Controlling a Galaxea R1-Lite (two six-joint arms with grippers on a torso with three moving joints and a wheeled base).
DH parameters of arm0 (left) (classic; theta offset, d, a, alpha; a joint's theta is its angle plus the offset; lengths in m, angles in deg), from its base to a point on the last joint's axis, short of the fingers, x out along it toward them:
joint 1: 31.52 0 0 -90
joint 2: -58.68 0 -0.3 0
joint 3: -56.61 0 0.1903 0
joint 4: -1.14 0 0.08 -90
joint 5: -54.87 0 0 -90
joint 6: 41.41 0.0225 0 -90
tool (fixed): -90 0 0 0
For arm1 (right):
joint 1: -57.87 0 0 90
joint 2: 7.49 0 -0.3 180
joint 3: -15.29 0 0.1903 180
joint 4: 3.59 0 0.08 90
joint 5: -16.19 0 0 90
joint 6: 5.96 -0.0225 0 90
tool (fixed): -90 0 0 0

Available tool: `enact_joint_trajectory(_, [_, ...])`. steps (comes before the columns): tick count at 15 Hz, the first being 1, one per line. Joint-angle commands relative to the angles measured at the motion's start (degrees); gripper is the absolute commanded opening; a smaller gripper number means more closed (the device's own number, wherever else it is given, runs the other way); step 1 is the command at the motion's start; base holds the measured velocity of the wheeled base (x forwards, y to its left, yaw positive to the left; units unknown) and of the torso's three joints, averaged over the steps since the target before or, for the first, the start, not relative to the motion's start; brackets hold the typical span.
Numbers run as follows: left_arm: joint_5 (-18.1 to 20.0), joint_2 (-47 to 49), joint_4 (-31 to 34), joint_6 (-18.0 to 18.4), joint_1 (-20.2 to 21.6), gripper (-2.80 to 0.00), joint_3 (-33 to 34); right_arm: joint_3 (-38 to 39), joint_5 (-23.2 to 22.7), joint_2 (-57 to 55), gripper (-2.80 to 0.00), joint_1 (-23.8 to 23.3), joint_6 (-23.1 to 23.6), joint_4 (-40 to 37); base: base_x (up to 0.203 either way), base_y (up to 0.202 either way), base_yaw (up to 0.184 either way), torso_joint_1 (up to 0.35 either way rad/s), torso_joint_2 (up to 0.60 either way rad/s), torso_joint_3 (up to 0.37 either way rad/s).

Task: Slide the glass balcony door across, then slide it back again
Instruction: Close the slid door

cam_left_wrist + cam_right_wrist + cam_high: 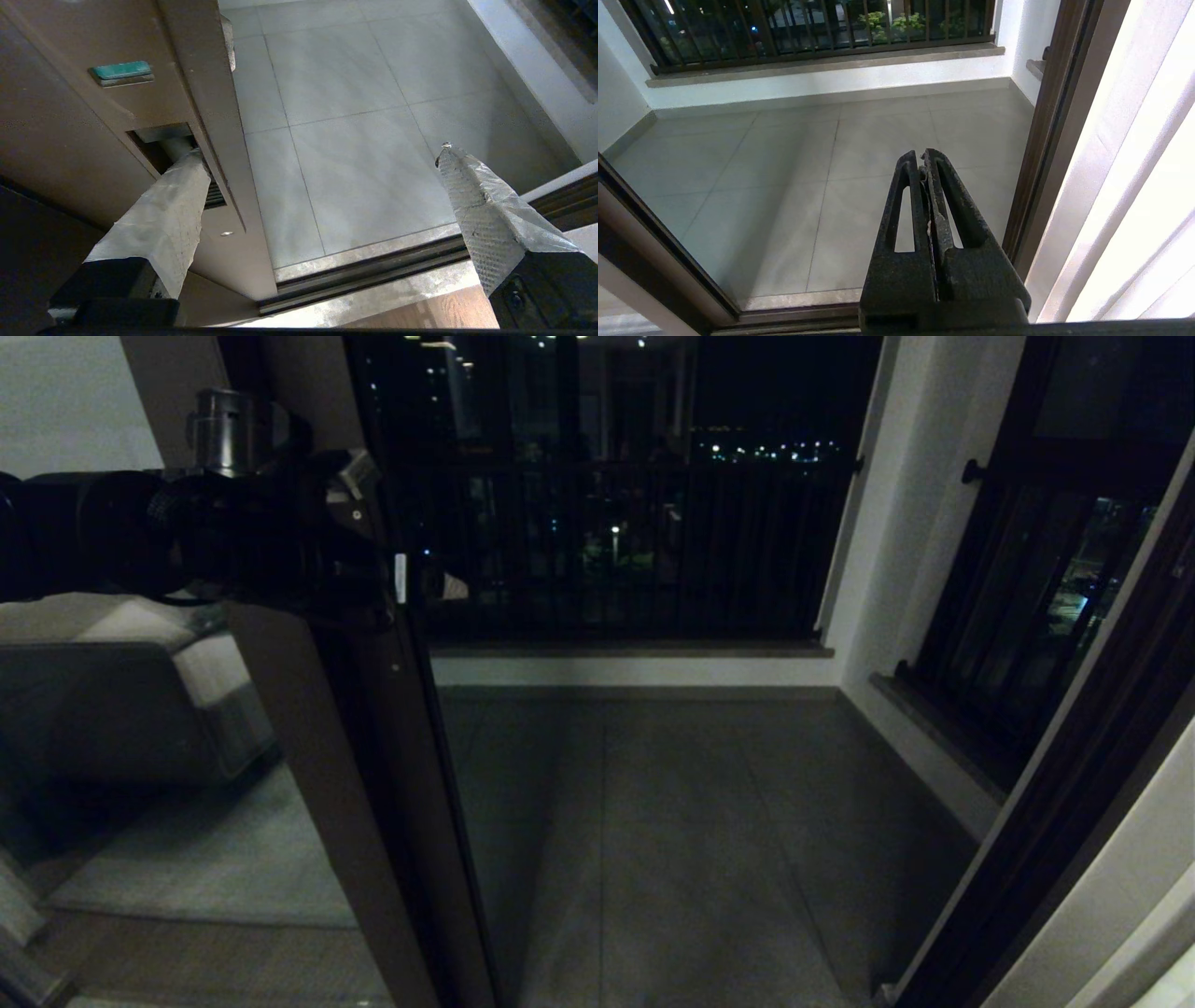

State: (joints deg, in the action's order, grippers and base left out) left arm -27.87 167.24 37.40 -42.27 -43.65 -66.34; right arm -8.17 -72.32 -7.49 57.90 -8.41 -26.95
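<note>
Grey floor tiles (672, 840) spread out before you across the balcony, seen through the doorway. At your left, the glass balcony door (373, 784) stands slid aside, its brown stile edge facing the gap. Your left pincer (322, 172) is spread wide and grasps nothing; one taped finger (163, 219) sits in the recessed handle (163, 140) of the stile, the other hangs apart over the tiles. Your right pincer (922, 161) is clenched on nothing, low by the door track (798, 312). Beyond, dark railing bars (635, 551) close the balcony's far side.
</note>
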Motion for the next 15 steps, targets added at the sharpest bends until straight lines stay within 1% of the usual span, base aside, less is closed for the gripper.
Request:
enact_joint_trajectory(1, [0.21, -0.1, 0.02, -0.03, -0.18, 0.0, 0.0, 0.01, 0.0, -0.08, -2.8, -0.02, -0.01, 0.0, 0.0, 0.0, 0.0, 0.0, 0.0, 0.0])
enact_joint_trajectory(10, [0.21, 0.43, 0.02, -0.2, -1.57, 0.0, -0.43, 0.01, 0.0, 0.0, -2.8, -0.02, -0.01, 0.0, 0.0, 0.0, 0.0, 0.0, 0.0, 0.0])
enact_joint_trajectory(15, [0.12, 0.52, 0.02, -0.2, -1.67, 0.0, -0.52, 0.01, 0.0, 0.0, -2.8, -0.02, -0.01, 0.0, 0.0, 0.0, 0.0, 0.0, 0.0, 0.0])
